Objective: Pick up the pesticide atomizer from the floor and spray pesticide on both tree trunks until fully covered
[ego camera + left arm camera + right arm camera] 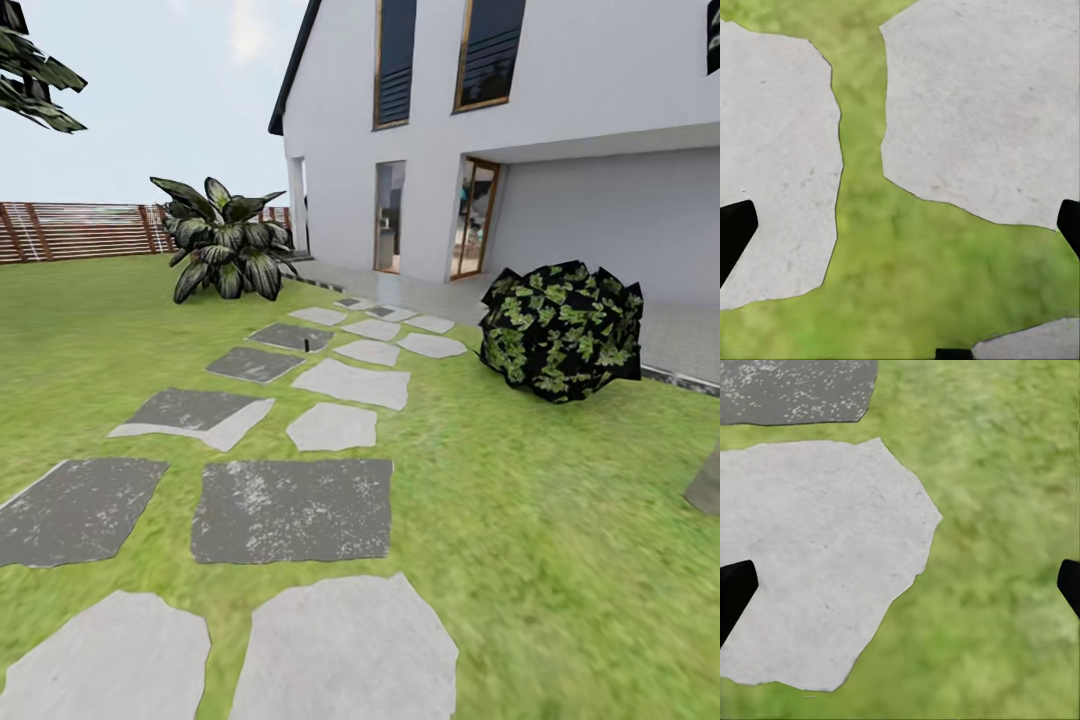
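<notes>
You faced the stepping-stone path (300, 510) toward the white house (560, 130); both grippers hung spread, empty. Best to steer on, scanning the lawn (560, 560) for the atomizer.

Bright flat daylight, soft render (shadows faint), edges blurred.

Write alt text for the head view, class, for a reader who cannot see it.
A path of pale and dark grey stepping stones crosses a green lawn toward a white house. A round dark-leaved bush sits right of the path, a broad-leaved plant to its left before a brown slat fence.
</notes>
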You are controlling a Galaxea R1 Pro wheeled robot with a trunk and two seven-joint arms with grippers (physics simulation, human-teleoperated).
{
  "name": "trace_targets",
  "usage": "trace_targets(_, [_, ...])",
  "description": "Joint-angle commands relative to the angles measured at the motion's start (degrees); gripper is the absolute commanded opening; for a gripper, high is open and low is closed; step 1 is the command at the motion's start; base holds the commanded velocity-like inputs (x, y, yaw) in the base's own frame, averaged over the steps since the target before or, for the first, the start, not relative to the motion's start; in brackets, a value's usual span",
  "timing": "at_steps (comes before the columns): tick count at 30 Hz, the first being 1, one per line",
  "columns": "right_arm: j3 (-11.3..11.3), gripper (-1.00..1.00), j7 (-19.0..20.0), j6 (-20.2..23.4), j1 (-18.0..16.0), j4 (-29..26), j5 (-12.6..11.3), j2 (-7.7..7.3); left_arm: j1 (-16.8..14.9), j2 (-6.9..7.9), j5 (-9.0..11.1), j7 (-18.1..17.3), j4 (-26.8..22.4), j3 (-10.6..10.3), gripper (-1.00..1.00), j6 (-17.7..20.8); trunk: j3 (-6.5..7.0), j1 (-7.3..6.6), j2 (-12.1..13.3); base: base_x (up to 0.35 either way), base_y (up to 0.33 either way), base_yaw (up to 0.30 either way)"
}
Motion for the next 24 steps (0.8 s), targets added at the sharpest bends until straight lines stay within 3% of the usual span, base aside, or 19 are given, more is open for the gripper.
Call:
trace_targets(1, [0.00, 1.00, 0.00, -0.09, -0.02, -0.21, 0.00, 0.03, 0.01, 0.02, -0.02, -0.01, 0.29, -0.03, 1.00, -0.64, 0.00, 0.00, 0.00, 0.275, 0.219, 0.000])
trace_targets(16, [0.01, 1.00, 0.10, -1.00, -0.09, -0.45, 0.17, -0.27, 0.00, 0.48, 0.66, 0.23, 1.00, 0.42, 1.00, -2.22, 0.00, 0.00, 0.00, 0.284, 0.212, 0.000])
trace_targets(24, [0.01, 1.00, 0.09, -1.00, -0.07, -0.36, 0.17, -0.28, 0.00, 0.49, 0.52, 0.26, 0.92, 0.44, 1.00, -2.33, 0.00, 0.00, 0.00, 0.333, 0.032, 0.000])
